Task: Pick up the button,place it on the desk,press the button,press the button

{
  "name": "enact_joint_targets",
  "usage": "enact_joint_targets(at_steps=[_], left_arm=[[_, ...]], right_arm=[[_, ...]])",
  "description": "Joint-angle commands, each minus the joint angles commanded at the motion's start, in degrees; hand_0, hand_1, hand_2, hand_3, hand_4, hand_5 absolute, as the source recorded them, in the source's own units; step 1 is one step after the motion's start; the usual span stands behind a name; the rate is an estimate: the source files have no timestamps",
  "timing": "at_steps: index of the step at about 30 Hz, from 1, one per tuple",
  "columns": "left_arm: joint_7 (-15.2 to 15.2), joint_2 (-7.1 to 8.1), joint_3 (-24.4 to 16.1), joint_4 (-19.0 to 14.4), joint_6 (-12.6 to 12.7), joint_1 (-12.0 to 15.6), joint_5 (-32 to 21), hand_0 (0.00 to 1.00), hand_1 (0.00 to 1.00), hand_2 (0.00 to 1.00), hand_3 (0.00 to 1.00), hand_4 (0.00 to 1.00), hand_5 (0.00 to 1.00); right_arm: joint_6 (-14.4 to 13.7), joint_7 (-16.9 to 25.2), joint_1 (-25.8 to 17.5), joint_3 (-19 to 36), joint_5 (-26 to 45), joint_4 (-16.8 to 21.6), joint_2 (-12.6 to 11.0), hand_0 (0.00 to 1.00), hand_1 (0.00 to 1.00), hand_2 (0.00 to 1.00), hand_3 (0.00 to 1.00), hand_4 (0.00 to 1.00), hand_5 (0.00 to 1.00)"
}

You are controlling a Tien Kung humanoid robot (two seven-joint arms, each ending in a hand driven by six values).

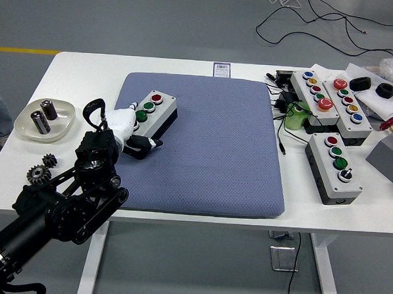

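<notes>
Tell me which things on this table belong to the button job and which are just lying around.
In the job:
button box on the blue mat
left hand, at the box's near end

Lying about:
other button boxes
dish with two cylinders
two gears
green bottle

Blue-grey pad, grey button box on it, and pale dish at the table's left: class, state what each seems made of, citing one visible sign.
Blue-grey square pad: probably fabric-covered foam, given its dotted weave and soft rounded edges. Grey button box: likely moulded plastic, matte, with glossy red and green caps. Pale shallow dish: possibly ceramic or plastic, smooth with a slight sheen; it holds two metallic-looking cylinders.
</notes>
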Motion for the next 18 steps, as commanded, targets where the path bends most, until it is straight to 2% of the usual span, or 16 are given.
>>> enact_joint_targets(at_steps=[2,3,8,9,14,15,18], left_arm=[[0.0,0.01,0.19,0.46,-0.47,-0.04,0.0,0.158,0.357,0.554,0.998,0.983,0.646],[0.0,0.03,0.27,0.59,-0.64,-0.04,0.0,0.046,0.201,0.312,0.876,0.972,0.599],[0.0,0.14,0.8,0.99,-0.57,-0.01,0.0,0.046,0.201,0.312,0.876,0.972,0.599],[0.0,0.13,0.88,1.05,-0.19,0.02,0.0,0.002,0.134,0.218,0.709,0.8,0.382],[0.0,0.1,1.05,1.11,2.24,0.05,0.0,0.002,0.134,0.218,0.709,0.8,0.382],[0.0,0.1,1.07,1.12,2.64,0.04,0.0,0.002,0.129,0.183,0.509,0.658,0.309],[0.0,0.12,1.2,1.17,4.86,-0.05,0.0,0.002,0.129,0.183,0.509,0.658,0.309]], right_arm=[[-0.03,0.0,0.02,0.0,0.07,0.0,-0.01,0.671,0.644,0.686,0.633,0.307,0.173],[-0.03,0.0,0.03,0.02,0.03,0.0,-0.01,0.671,0.644,0.687,0.632,0.307,0.172],[-0.04,-0.01,0.03,0.09,0.04,0.0,-0.03,0.671,0.644,0.687,0.632,0.307,0.172],[-0.03,-0.02,0.03,0.15,-0.07,0.0,-0.02,0.671,0.644,0.687,0.632,0.307,0.172],[0.0,-0.04,0.03,0.21,-0.18,0.0,-0.02,0.671,0.644,0.687,0.632,0.307,0.172],[0.01,-0.04,0.03,0.22,-0.21,0.0,-0.02,0.671,0.645,0.687,0.632,0.307,0.173],[0.02,-0.05,0.05,0.36,-0.37,0.0,-0.01,0.671,0.645,0.687,0.632,0.307,0.173]])
